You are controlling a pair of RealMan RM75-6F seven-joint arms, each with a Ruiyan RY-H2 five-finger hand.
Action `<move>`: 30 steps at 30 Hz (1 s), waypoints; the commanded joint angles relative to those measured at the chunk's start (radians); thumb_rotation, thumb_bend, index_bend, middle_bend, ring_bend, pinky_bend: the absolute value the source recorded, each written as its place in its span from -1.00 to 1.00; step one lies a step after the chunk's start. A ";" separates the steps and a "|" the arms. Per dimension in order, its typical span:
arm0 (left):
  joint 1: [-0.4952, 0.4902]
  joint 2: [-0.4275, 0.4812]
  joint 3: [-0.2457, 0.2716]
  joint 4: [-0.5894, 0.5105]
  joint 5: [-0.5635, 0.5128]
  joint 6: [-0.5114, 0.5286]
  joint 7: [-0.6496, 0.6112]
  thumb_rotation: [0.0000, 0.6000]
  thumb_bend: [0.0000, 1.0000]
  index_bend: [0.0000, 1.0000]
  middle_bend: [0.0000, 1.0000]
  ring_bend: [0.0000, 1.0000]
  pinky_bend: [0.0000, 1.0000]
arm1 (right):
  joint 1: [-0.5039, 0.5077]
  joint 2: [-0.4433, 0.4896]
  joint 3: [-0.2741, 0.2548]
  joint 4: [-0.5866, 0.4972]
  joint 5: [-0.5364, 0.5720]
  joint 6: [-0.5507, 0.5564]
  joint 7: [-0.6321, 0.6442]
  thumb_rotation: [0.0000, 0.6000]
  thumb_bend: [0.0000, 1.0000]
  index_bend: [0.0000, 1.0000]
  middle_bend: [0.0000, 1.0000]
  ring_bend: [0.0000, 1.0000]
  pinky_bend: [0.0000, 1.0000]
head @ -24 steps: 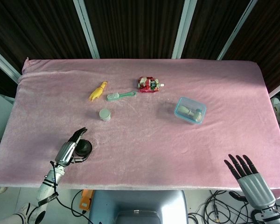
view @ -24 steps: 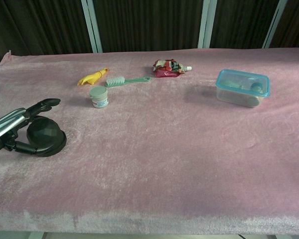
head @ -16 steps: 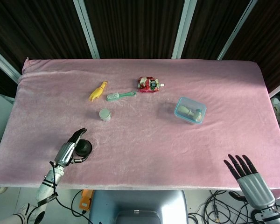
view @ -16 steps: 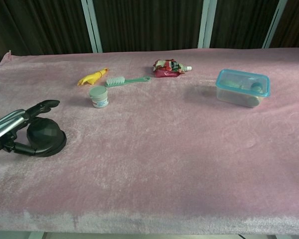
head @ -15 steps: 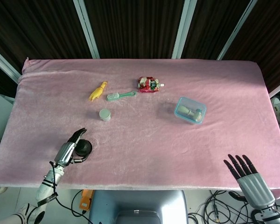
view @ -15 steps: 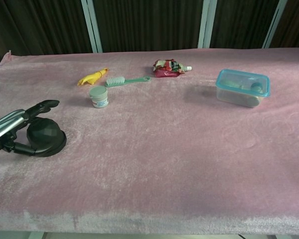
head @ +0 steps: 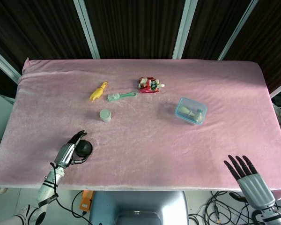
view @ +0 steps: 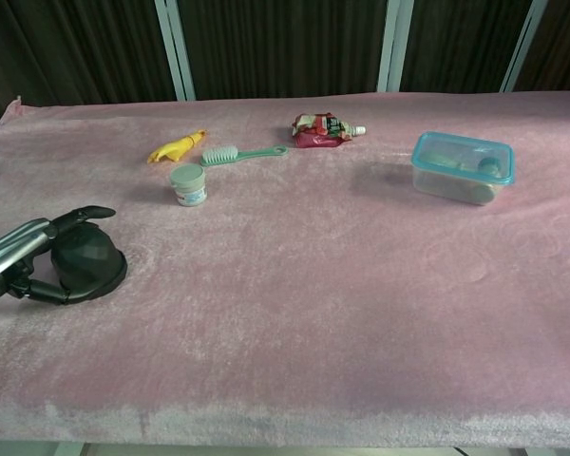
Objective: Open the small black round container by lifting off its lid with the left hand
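The small black round container (view: pixel 88 265) stands near the front left edge of the table (view: pixel 313 285), its lid in place. The left hand (view: pixel 30 256) is curled around it, fingers (view: pixel 84 215) over the top and thumb at the near side. The right hand (head: pixel 249 178) is off the table, fingers spread, holding nothing.

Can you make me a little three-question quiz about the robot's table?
1. True or false: the lid is already off the small black round container.
2. Which hand is at that container? A. left hand B. right hand
3. Fill in: the green brush lies between the yellow toy and the red ____.

Key: 1 false, the container still looks closed. 2 A, its fingers curve around it. 3 pouch.
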 commanded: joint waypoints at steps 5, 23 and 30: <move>0.005 -0.023 0.006 0.033 0.017 0.026 -0.018 1.00 -0.33 -0.52 -0.32 -0.18 0.18 | -0.001 0.001 -0.002 0.001 -0.003 0.004 0.004 1.00 -0.91 -1.00 -1.00 -1.00 -0.90; 0.021 0.065 -0.004 -0.074 0.113 0.260 0.175 1.00 -0.32 -0.48 -0.27 -0.10 0.27 | 0.001 0.005 -0.003 -0.006 0.002 -0.006 -0.001 1.00 -0.91 -1.00 -1.00 -1.00 -0.90; 0.021 0.076 -0.054 -0.009 0.113 0.340 0.579 1.00 -0.32 -0.34 -0.24 -0.08 0.30 | 0.000 0.007 -0.003 -0.005 0.000 0.000 0.007 1.00 -0.91 -1.00 -1.00 -1.00 -0.90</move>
